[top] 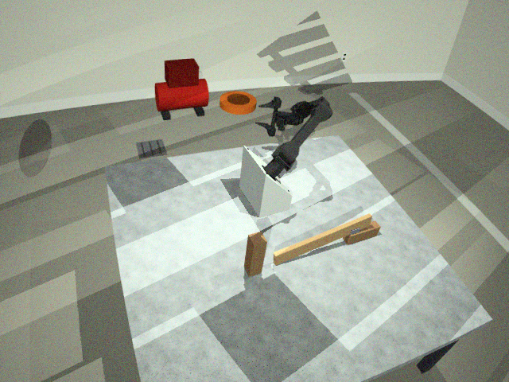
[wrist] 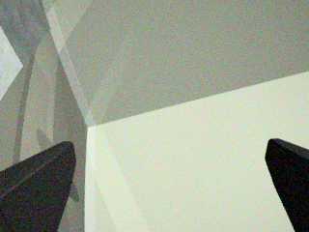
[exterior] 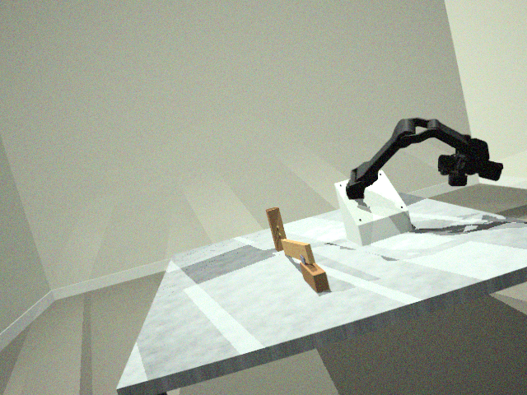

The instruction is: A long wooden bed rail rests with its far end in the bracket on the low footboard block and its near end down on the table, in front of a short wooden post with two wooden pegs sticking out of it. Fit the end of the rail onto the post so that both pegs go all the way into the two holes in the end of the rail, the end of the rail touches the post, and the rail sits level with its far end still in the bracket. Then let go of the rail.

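From where I stand, the end effector (top: 262, 114) (wrist: 174, 153) is spread wide, its two dark fingers well apart, with nothing between them and nothing touching their tips. It hangs in the air at the end of the black arm (top: 301, 133) (exterior: 394, 142), well apart from the woodwork. The arm reaches out from a white slanted stand (top: 273, 201) (exterior: 379, 231) on the pale, patchy surface (top: 184, 263) (exterior: 230, 314). The long wooden rail (top: 320, 240) (exterior: 296, 249) lies sloping there: its near end is down on the surface, just beside the short upright post (top: 254, 255) (exterior: 275, 230), and its far end is up at the bracket (top: 355, 231) (exterior: 302, 258) on the low wooden block (top: 362, 233) (exterior: 314, 276). Two small pegs show on the side of the post facing the rail, and the rail is not fitted onto them. Over on the floor, beyond the surface, sit a red tank with a box on top (top: 182, 92) and, near it, an orange ring (top: 238, 108).
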Tool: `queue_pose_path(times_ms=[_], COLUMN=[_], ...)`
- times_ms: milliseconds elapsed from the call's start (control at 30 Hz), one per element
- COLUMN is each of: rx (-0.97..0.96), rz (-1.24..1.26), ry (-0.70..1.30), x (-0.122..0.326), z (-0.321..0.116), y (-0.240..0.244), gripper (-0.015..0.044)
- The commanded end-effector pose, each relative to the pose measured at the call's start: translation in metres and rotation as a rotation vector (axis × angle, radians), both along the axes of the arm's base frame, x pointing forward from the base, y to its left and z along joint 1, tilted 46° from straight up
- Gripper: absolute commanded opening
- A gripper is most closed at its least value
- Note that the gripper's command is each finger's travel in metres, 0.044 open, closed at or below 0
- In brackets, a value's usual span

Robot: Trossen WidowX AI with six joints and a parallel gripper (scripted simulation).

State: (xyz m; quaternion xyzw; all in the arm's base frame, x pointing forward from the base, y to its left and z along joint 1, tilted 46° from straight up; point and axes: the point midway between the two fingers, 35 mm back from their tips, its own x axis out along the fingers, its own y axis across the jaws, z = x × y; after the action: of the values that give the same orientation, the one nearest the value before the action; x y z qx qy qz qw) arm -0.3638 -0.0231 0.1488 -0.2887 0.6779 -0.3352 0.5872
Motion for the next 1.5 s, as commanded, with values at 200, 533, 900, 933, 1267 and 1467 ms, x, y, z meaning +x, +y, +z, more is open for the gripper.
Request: queue_pose_path(times_ms=[200, 533, 900, 933, 1267, 1467], rx=[0.063, 0.324, 0.78, 0.829, 1.252, 1.523], rz=[0.017, 0.022, 0.08, 0.091, 0.241, 0.408], ry=[0.153, 0.504, 0.775, 0.789, 0.807, 0.704], x=[0.001, 0.017, 0.078, 0.086, 0.173, 0.248], z=[-0.001, 0.005, 0.019, 0.021, 0.035, 0.045], y=[0.036, 0.139, 0.259, 0.269, 0.346, 0.382], gripper=[0.044, 0.044, 0.044, 0.044, 0.044, 0.044])
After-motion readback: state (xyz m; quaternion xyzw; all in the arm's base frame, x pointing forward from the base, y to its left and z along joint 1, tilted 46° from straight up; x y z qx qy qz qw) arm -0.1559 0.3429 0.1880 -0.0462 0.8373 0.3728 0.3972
